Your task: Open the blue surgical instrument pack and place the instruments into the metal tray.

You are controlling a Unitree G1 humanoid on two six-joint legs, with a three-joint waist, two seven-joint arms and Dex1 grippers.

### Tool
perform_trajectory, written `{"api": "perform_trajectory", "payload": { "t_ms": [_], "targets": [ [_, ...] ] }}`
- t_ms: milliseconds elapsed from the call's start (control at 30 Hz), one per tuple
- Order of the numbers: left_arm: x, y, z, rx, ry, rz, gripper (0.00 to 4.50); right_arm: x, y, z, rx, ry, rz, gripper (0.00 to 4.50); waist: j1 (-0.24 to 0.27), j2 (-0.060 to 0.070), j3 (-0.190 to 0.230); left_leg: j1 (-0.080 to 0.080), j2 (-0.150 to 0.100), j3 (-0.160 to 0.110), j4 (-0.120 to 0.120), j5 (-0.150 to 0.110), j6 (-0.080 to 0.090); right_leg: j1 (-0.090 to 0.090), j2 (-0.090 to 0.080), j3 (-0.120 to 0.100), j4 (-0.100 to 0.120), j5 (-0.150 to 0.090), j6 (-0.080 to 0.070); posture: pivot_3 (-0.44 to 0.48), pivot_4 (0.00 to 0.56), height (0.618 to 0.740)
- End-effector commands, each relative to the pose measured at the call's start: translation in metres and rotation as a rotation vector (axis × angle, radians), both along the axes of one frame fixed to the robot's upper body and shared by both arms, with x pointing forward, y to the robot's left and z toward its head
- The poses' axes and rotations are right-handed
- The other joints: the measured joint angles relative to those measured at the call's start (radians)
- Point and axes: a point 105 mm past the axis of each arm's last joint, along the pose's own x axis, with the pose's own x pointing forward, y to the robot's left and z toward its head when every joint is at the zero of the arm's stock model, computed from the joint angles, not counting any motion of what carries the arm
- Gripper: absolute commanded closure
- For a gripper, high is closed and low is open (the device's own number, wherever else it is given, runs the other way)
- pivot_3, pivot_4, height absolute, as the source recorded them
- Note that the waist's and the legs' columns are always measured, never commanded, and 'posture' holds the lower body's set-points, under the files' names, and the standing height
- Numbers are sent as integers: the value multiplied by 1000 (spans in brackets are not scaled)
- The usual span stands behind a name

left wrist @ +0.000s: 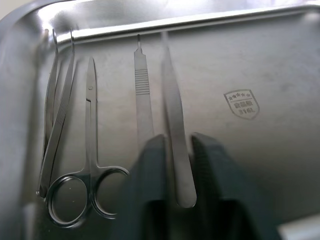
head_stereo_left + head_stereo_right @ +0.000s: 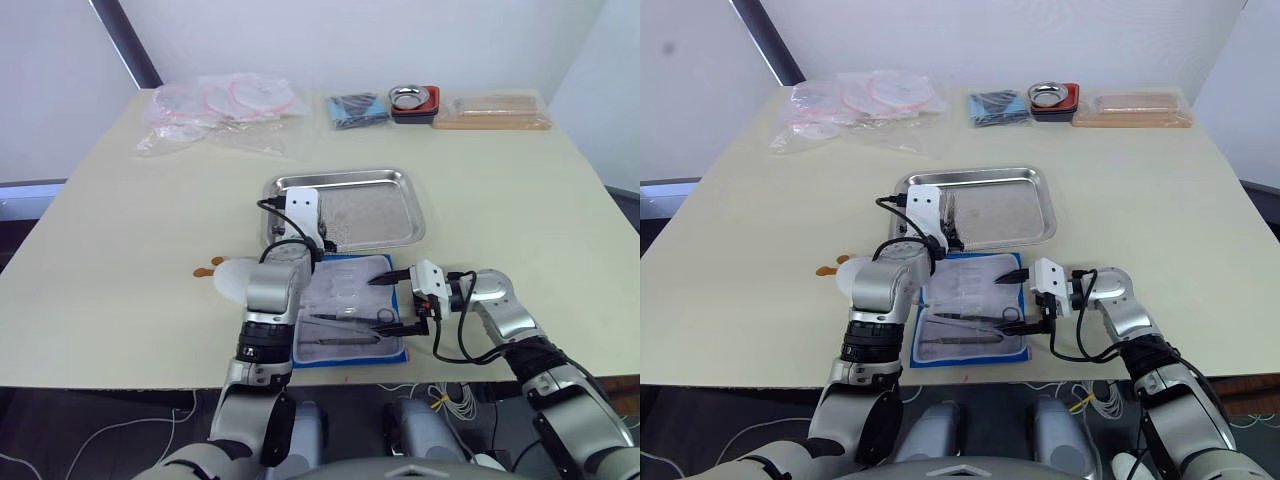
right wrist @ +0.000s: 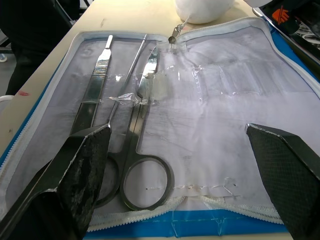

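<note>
Left gripper (image 1: pixel 178 165): over the left part of the metal tray (image 2: pixel 400 182), fingers narrowly apart around the lower end of straight tweezers (image 1: pixel 175 135), opening to let go of them.
Right gripper (image 3: pixel 180 180): spread wide, hovering low above the near right edge of the open pack, nothing between its fingers (image 3: pixel 80 170).
Blue surgical instrument pack (image 2: pixel 347 315): unzipped and lying flat on the table (image 2: pixel 120 220) just in front of the tray, whitish lining up, blue edge showing round it.
Instruments in the tray: curved forceps (image 1: pixel 55 110), ring-handled scissors (image 1: pixel 90 150) and a scalpel handle (image 1: pixel 142 95) lying side by side, parallel, beside the straight tweezers.
Instruments in the pack: scissors with ring handles (image 3: pixel 142 145), a flat scalpel handle (image 3: pixel 95 90) and a thin probe-like tool, tucked under clear pockets on the half nearer the robot.
Far edge of table: clear bags with pink rings (image 2: pixel 225 105), small blue packet (image 2: pixel 357 108), round steel bowl on a red base (image 2: pixel 413 101), wrapped wooden sticks (image 2: pixel 492 110).
</note>
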Motion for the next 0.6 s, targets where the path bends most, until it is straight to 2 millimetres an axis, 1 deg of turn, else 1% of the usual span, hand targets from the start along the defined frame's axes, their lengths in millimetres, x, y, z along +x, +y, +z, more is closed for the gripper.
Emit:
{"api": "perform_trajectory", "payload": {
  "t_ms": [33,200,300,433,533,600],
  "targets": [
    [-1,-1,4,4,-8,-2,2543,-17,-9,-44,-140,134,-2,0,0,0,0,0,0,0,0,0,0,0,0,0,0,0,0,0,150,740],
    [-3,1,5,0,-13,-2,2543,-18,-8,-44,-138,131,0,0,0,0,0,0,0,0,0,0,0,0,0,0,0,0,0,0,150,740],
    [-1,4,19,18,-83,-38,2543,-19,-5,-44,-132,132,3,0,-1,0,0,0,0,0,0,0,0,0,0,0,0,0,0,0,150,740],
    [-4,5,38,10,-192,-154,2543,-19,-4,-44,-129,132,5,0,-2,0,0,0,0,-1,0,0,-1,0,0,-1,0,0,0,0,150,740],
    [-16,5,46,21,-249,-327,2543,-19,-4,-45,-130,135,8,0,-3,0,0,0,0,-1,-1,1,-2,0,0,0,0,0,0,0,150,740],
    [-22,9,50,21,-281,-382,2543,-20,-3,-45,-129,137,9,0,-3,0,0,0,1,0,-3,2,-4,-1,0,0,0,0,0,0,150,740]
  ]
}}
